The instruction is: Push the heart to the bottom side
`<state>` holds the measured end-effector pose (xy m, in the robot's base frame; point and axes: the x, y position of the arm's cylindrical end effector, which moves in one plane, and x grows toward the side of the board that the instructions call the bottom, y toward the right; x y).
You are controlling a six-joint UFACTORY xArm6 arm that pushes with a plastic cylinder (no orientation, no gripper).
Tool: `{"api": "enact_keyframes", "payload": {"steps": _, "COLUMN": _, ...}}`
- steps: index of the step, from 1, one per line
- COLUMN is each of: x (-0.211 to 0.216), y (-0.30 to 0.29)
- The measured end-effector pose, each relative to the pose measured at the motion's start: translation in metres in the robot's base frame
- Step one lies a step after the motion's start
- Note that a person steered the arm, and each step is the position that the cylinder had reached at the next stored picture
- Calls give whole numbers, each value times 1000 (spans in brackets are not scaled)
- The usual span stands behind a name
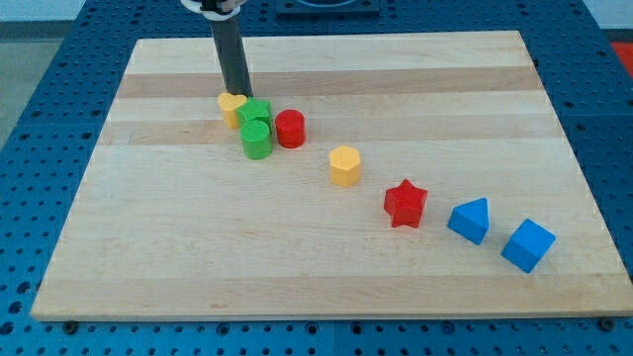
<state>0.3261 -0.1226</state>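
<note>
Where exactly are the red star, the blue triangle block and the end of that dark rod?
red star (pixel 406 203), camera view, middle of its top face
blue triangle (pixel 470 220), camera view, its front face
my tip (pixel 238 93), camera view, the rod's very end, touching the yellow block (pixel 231 106) from above in view

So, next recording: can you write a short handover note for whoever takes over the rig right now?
My tip is down on the board, at the top edge of the yellow heart.
The yellow heart sits in the upper-left part of the wooden board, touching a cluster of two green blocks; a red cylinder is next to them.
Done: nothing visible yet; the heart is far from the bottom edge.
Left: push it toward the view's bottom, steering left of the green blocks.
</note>
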Motion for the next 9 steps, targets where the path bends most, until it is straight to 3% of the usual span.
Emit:
{"api": "enact_keyframes", "payload": {"steps": 2, "x": -55, "y": 12}}
{"api": "enact_keyframes", "payload": {"steps": 3, "x": -43, "y": 53}}
{"api": "enact_keyframes", "payload": {"steps": 4, "x": -3, "y": 83}}
{"api": "enact_keyframes", "payload": {"steps": 7, "x": 30, "y": 87}}
{"api": "enact_keyframes", "payload": {"steps": 9, "x": 62, "y": 124}}
